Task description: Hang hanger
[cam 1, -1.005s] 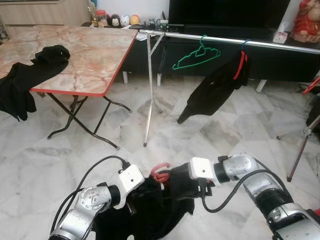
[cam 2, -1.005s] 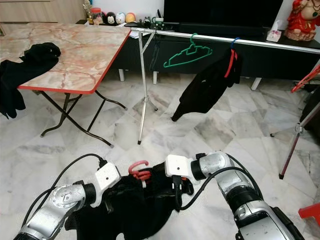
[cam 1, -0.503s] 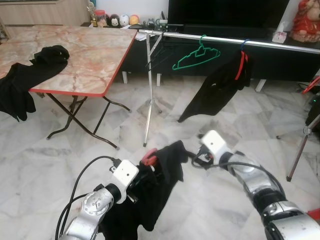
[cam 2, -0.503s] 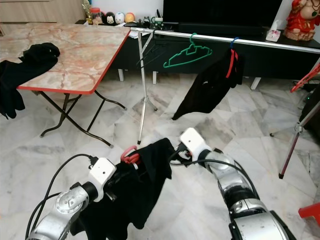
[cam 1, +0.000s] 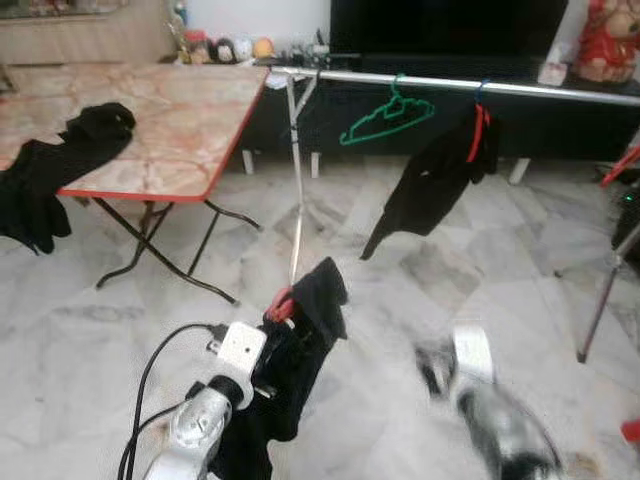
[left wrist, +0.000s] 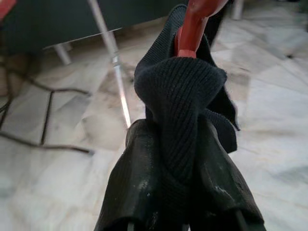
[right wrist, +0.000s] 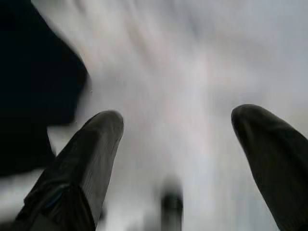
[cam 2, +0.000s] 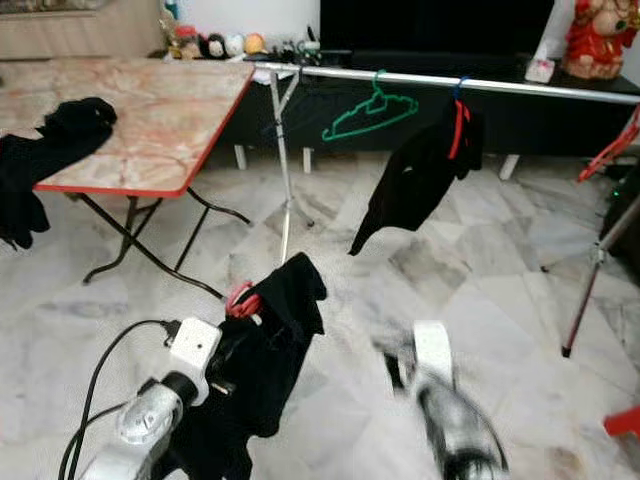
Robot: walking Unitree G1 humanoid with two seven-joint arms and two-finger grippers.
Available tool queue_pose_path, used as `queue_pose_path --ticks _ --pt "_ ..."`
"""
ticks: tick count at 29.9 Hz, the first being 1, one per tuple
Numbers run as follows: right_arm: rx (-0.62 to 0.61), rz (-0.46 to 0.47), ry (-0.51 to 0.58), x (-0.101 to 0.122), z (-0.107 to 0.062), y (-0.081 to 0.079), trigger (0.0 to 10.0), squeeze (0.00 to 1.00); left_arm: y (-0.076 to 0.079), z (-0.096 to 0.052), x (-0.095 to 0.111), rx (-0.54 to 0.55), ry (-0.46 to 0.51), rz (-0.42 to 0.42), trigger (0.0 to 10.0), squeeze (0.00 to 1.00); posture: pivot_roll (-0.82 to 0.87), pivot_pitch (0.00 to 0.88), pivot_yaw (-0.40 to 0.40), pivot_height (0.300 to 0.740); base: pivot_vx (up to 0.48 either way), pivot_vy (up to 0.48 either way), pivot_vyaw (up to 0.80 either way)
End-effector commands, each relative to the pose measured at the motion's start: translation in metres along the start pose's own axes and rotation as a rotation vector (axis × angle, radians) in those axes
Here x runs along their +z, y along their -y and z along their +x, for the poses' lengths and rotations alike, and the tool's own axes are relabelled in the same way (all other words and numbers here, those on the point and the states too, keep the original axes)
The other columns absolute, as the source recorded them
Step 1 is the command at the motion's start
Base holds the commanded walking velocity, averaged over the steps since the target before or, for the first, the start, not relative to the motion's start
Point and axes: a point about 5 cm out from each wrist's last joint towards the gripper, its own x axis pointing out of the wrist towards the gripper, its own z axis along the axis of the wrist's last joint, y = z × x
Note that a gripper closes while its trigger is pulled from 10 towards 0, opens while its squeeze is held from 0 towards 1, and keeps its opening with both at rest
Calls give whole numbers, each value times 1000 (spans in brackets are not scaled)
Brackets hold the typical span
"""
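A clothes rail (cam 1: 520,86) is seen well beyond and above the left gripper (left wrist: 175,144), its long axis running crosswise to the robot's line of sight, with a green hanger (cam 1: 388,112) and a black garment on a blue hanger (cam 1: 440,180) already hung on it. A bare stretch of bar lies between the upright pole (cam 1: 296,190) and the green hanger, almost straight ahead of the left gripper. To that gripper's left stands a folding table (cam 1: 180,130) with dark clothes (cam 1: 60,165) on it.

The task's hanger (cam 1: 281,304), red and draped in a black garment (cam 1: 300,350), is held up by the left gripper, whose 2 fingers (left wrist: 134,187) are closed tight on the knit cloth at the hanger's neck. The hook points up and forward, toward the rail.

The right gripper (right wrist: 175,154) is shown blurred to the right of the load, apart from it, fingers spread wide with nothing between them.

The left arm is judged the 1 to carry the hang: the hook must be raised above the bar and turned across its axis, which likely calls for a closer approach first.
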Motion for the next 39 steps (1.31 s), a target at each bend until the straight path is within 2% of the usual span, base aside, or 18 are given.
queue_pose_path --ticks 1,2,4,8,9,14,22,33,39 --pt "-37 49 33 12 1 3 10000 0 -3 2 13 39 68 -8 10000 0 -140 0 71 732 0 0 0" --pt "-52 58 21 7 1 5 10000 0 -6 2 12 85 60 -24 10000 0 -146 0 76 732 0 0 0" --pt "-36 38 13 3 0 2 10000 0 -7 2 13 101 67 -43 10000 0 -155 0 80 732 0 0 0" --pt "-9 62 22 -2 0 -4 10000 0 -9 5 15 107 66 -8 10000 0 -166 0 94 732 0 0 0" --pt "-14 28 3 -4 0 -4 10000 0 -8 5 16 97 70 -10 10000 0 -166 0 95 732 0 0 0" --pt "-32 27 -9 -9 -1 -3 10000 0 -9 6 19 95 84 -30 10000 0 -170 0 98 732 0 0 0" --pt "11 0 -45 -20 -2 -13 10000 0 -8 9 20 91 83 -29 10000 0 -181 0 102 732 297 0 -402" --pt "6 -4 -53 -20 -2 -12 10000 0 -8 12 24 76 85 -24 10000 0 -175 0 100 732 323 0 -626" --pt "-3 14 -53 -23 -2 -13 10000 0 -15 9 26 100 96 -35 10000 0 -151 0 94 732 312 0 0"
